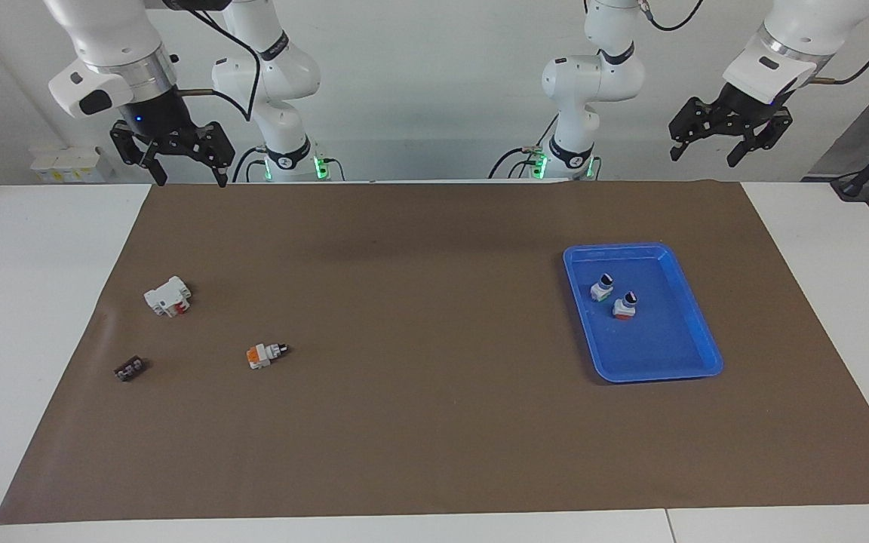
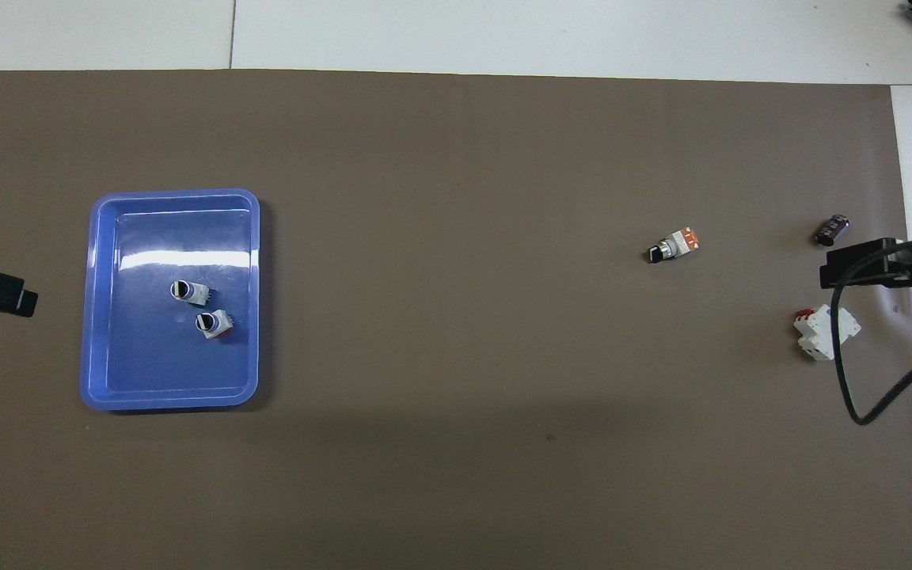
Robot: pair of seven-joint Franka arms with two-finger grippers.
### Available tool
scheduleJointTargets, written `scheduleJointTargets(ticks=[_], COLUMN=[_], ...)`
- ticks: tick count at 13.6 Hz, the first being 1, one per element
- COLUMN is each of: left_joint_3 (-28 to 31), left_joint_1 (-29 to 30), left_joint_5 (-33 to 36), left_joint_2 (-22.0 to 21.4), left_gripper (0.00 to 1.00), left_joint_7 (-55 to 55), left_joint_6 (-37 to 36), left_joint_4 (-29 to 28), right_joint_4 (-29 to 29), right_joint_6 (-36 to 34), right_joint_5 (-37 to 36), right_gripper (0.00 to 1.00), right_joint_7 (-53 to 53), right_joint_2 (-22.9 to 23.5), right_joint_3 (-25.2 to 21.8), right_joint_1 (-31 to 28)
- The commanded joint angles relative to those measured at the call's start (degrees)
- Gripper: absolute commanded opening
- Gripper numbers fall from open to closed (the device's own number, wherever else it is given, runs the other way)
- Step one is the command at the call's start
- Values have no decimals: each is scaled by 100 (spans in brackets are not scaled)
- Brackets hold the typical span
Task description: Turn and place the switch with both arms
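Grippers [image 1: 188, 175] empty; tray [image 1: 695, 324] with two switches [image 1: 601, 288]

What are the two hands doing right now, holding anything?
Left hand: open, holding nothing, raised above the table's edge.
Right hand: open, holding nothing, raised too.

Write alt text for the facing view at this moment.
Two switches stand upright in a blue tray on a brown mat; an orange-block switch, a white blocky part and a small dark part lie toward the right arm's end. The left gripper and right gripper hang open, raised.
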Motion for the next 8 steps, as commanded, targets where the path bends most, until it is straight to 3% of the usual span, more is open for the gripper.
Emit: scheduleJointTargets(ticks=[1, 8], left_joint_3=[91, 82], left_joint_1=[-91, -100], left_joint_5=[146, 137], left_joint_2=[116, -86], left_gripper=[100, 100], left_joint_7=[31, 40], left_joint_6=[172, 314], left_joint_4=[22, -329], right_joint_4=[-197, -197], right_joint_6=[142, 142], right_joint_5=[10, 10], right_gripper=[100, 100], right_joint_7=[-127, -92], right_joint_2=[-146, -146], right_joint_3=[-18, -18], right_joint_1=[-24, -24])
